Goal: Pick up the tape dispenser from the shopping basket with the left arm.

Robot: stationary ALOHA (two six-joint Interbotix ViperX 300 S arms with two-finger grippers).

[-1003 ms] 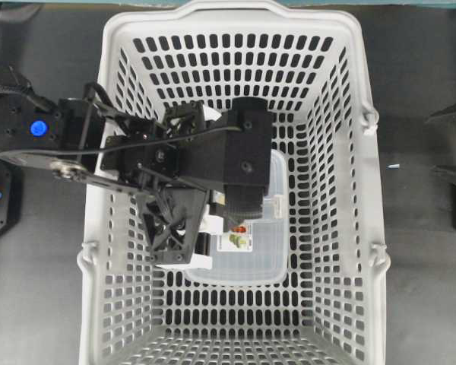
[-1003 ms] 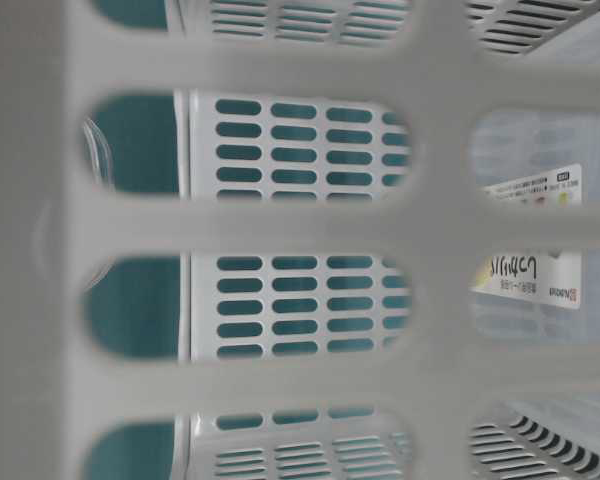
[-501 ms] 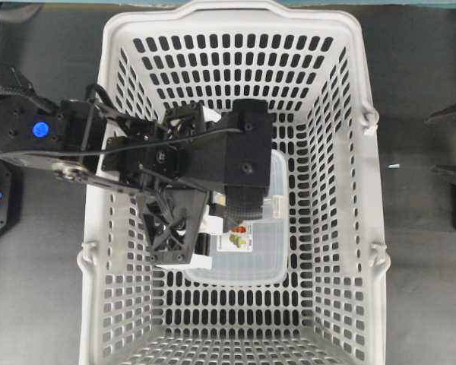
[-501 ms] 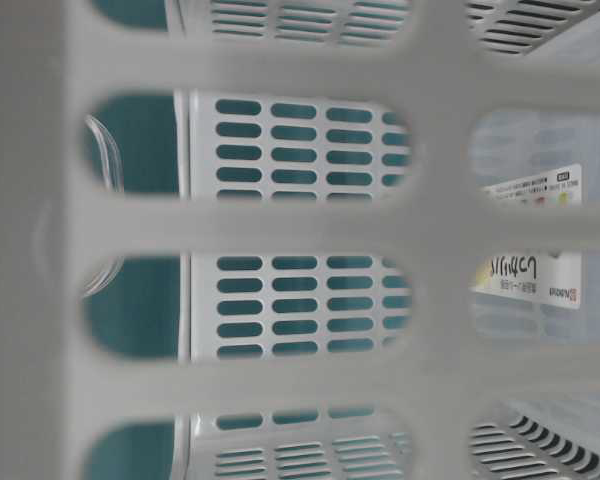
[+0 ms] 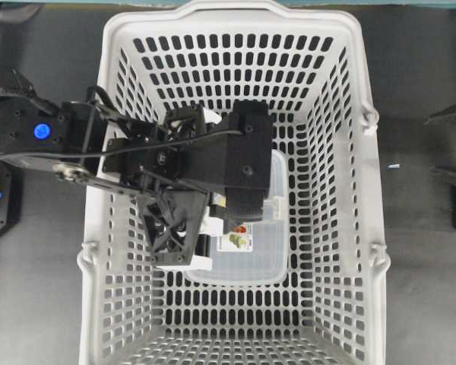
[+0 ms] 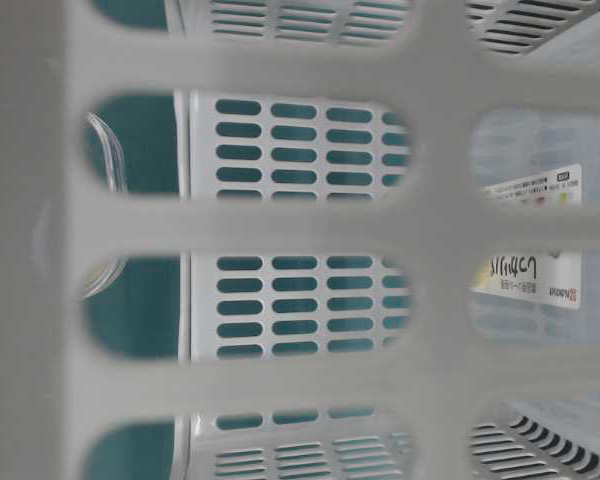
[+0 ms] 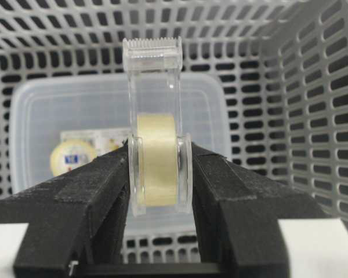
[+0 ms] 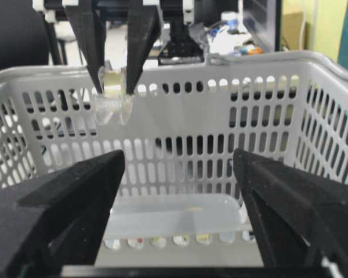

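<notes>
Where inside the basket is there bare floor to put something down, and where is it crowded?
Bare slotted floor of the shopping basket lies between the clear container and the wall nearest the bottom of the overhead view, and again toward the top wall. The middle is crowded: the left gripper holds the tape dispenser above the container.

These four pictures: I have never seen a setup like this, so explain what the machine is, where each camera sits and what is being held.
It is a two-armed robot at a table. One picture looks down from above, one sideways through the wall of the grey shopping basket, and one comes from each wrist. The left gripper reaches into the basket and clamps a small clear tape dispenser, lifted above the floor. Below lies a clear plastic container. The right gripper waits outside, open and empty.
</notes>
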